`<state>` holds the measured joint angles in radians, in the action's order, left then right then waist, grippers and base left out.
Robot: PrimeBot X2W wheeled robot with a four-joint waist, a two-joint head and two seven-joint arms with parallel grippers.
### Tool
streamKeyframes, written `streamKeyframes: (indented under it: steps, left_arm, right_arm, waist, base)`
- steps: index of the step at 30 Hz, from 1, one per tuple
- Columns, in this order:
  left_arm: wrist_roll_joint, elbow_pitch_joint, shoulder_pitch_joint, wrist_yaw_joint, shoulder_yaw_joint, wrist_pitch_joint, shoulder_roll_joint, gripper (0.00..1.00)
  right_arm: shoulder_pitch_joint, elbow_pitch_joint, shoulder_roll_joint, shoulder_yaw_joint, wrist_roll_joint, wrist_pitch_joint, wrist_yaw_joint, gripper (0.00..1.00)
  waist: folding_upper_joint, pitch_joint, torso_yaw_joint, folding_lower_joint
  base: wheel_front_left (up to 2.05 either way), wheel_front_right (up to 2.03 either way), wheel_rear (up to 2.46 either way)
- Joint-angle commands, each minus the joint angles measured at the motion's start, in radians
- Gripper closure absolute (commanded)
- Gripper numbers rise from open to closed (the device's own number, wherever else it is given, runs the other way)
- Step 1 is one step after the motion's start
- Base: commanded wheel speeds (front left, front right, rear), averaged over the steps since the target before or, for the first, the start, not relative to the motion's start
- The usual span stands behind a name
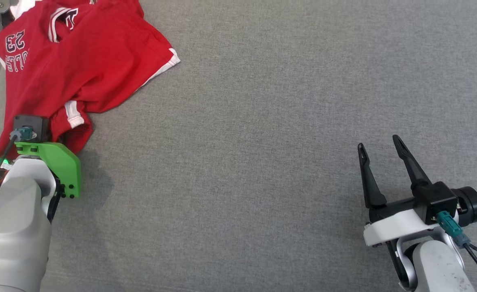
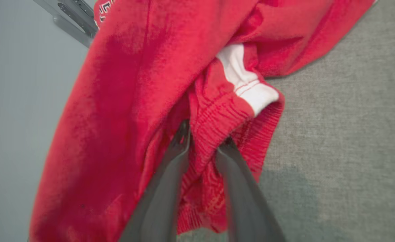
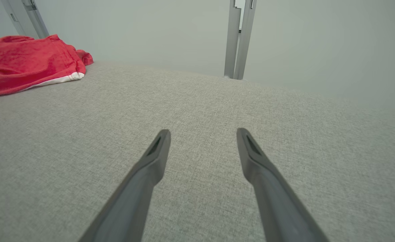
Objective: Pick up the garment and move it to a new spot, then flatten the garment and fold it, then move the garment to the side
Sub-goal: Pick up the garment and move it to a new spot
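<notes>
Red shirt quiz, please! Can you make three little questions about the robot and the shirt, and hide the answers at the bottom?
1. True or false: the right gripper is pinching the red shirt.
2. Which gripper has shirt cloth between its fingers?
A. the left gripper
B. the right gripper
C. both of them
3. What number is printed on the shirt?

Key
1. False. It is open, far from the shirt.
2. A.
3. 23, seen upside down in the head view.
</notes>
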<state>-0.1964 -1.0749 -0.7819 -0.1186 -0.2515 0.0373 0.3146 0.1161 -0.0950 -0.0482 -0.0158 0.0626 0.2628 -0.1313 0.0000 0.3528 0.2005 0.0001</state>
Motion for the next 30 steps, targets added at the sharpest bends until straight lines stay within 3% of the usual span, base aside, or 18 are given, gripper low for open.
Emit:
streamKeyframes:
  steps: [1, 15, 22, 30]
  left_arm:
    - [-0.009, -0.008, -0.017, 0.003, -0.002, 0.014, 0.008, 1.0]
    - [0.035, 0.094, -0.083, -0.011, -0.116, 0.166, 0.044, 1.0]
    - [0.014, 0.285, -0.102, -0.011, -0.261, 0.148, 0.04, 1.0]
    - [-0.09, 0.581, -0.115, -0.011, -0.389, 0.077, 0.038, 1.0]
  right_arm:
    - [0.0, -0.006, -0.004, 0.0, -0.009, 0.003, 0.001, 0.0]
    - [-0.069, -0.048, -0.004, -0.014, -0.104, 0.003, 0.001, 0.0]
    - [-0.118, -0.069, -0.004, 0.007, -0.152, 0.003, 0.001, 0.0]
    - [-0.146, -0.076, -0.004, 0.057, -0.163, 0.003, 0.001, 0.0]
  waist:
    - [0.0, -0.018, 0.0, -0.0001]
    - [0.0, -0.237, -0.007, -0.0001]
    - [0.0, -0.353, -0.062, -0.0001]
    - [0.0, -0.393, -0.168, -0.0001]
  base:
    - [0.0, 0.0, 0.0]
    - [0.0, 0.0, 0.0]
    - [0.0, 0.0, 0.0]
    - [0.0, 0.0, 0.0]
